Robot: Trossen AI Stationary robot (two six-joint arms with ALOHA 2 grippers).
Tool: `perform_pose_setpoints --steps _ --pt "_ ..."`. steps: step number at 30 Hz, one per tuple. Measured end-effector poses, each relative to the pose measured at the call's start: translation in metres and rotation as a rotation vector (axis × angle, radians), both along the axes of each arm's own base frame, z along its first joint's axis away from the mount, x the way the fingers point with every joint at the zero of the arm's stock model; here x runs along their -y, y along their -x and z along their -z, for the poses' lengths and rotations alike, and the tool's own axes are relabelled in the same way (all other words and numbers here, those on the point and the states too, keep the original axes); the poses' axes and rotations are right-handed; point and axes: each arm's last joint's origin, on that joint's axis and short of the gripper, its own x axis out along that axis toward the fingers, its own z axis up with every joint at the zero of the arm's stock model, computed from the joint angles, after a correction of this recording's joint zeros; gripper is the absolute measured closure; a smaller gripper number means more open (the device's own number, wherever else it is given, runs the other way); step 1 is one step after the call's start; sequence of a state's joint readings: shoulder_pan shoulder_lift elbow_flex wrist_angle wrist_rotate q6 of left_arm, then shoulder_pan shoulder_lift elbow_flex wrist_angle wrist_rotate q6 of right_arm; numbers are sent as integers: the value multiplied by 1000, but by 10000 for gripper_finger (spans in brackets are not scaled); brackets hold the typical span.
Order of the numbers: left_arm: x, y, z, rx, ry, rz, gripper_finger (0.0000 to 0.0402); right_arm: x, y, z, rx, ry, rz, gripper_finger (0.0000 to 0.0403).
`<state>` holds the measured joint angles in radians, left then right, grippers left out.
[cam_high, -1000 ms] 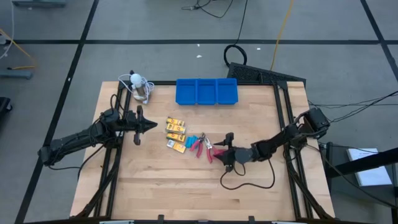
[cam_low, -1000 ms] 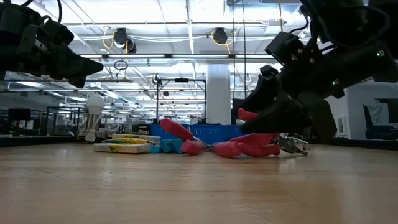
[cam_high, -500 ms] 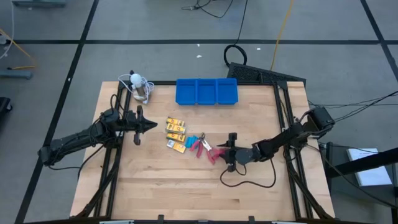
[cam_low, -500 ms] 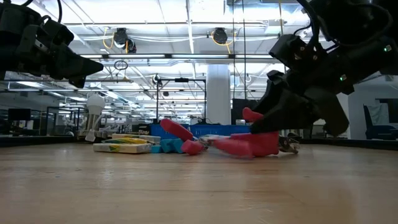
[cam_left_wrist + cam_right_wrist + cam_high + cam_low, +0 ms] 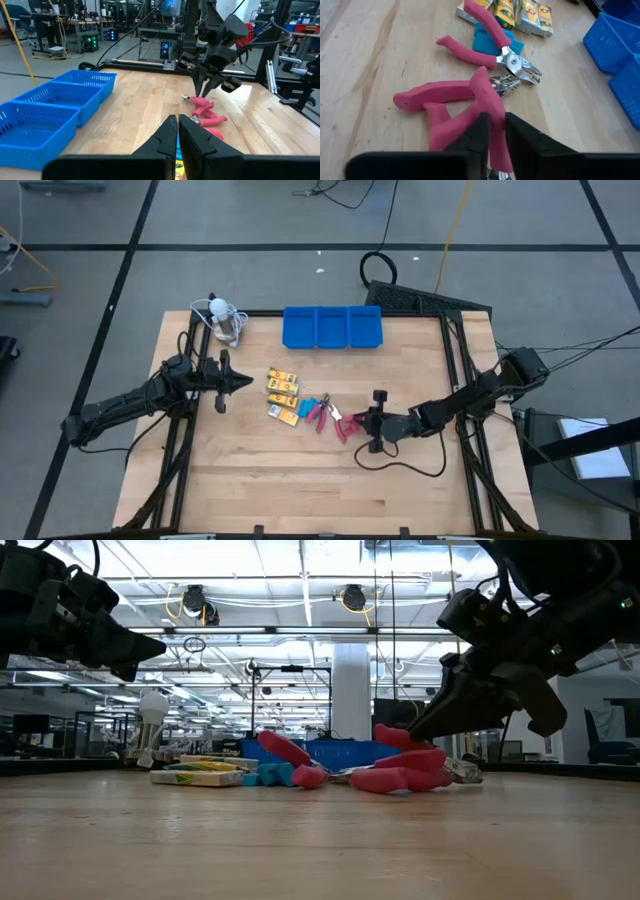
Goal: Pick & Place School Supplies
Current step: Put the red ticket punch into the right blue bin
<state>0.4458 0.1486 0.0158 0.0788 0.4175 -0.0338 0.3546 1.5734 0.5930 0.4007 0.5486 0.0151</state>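
Several pink-handled plier-like tools (image 5: 330, 418) lie mid-table beside yellow packets (image 5: 283, 385) and small light-blue pieces (image 5: 312, 402). My right gripper (image 5: 372, 422) reaches in from the table's right, slanting down, and is shut on one pink tool (image 5: 470, 117). Another pink tool (image 5: 487, 35) lies flat farther left, against the blue pieces (image 5: 492, 42). Left of the packets, my left gripper (image 5: 240, 383) hovers level above the table, shut and empty, its fingers (image 5: 170, 131) pointing at the tools. My right gripper pinches one pink handle (image 5: 492, 117) of the tool between its two fingers, which lie across the handle. The fingers come slanting down from the table's right side. The held handle (image 5: 400, 737) is raised, while the tool's lower handle (image 5: 395, 780) stays at the table top.
A blue three-compartment tray (image 5: 332, 326) stands at the far edge, centre. A white round object with a coiled cable (image 5: 222, 315) sits at the far left corner. Bare wood lies along the near side (image 5: 300, 480).
My right gripper has shut on the pink tool's handle, rolled a little, and drawn slightly up and toward the table's right edge. The tool has shifted with it, one handle tipped up off the table.
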Motion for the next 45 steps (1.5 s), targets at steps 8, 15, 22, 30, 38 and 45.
perform_pose_setpoints --steps 8,15,22,30,38,45 --pt "0 0 0 0 0 0 382 -3 0 0 -12 -7 -58 376" --pt "0 0 0 0 0 0 382 -4 0 0 -25 18 -118 269" --pt "0 0 0 0 0 0 382 10 -6 -1 -12 1 -71 187" --pt "0 0 0 0 0 0 382 27 -11 -1 -15 -98 -91 191" --pt "0 0 0 0 0 0 382 36 -11 2 -68 -116 -102 210" --pt "0 0 0 0 0 0 382 55 -9 7 -147 -205 -108 223"
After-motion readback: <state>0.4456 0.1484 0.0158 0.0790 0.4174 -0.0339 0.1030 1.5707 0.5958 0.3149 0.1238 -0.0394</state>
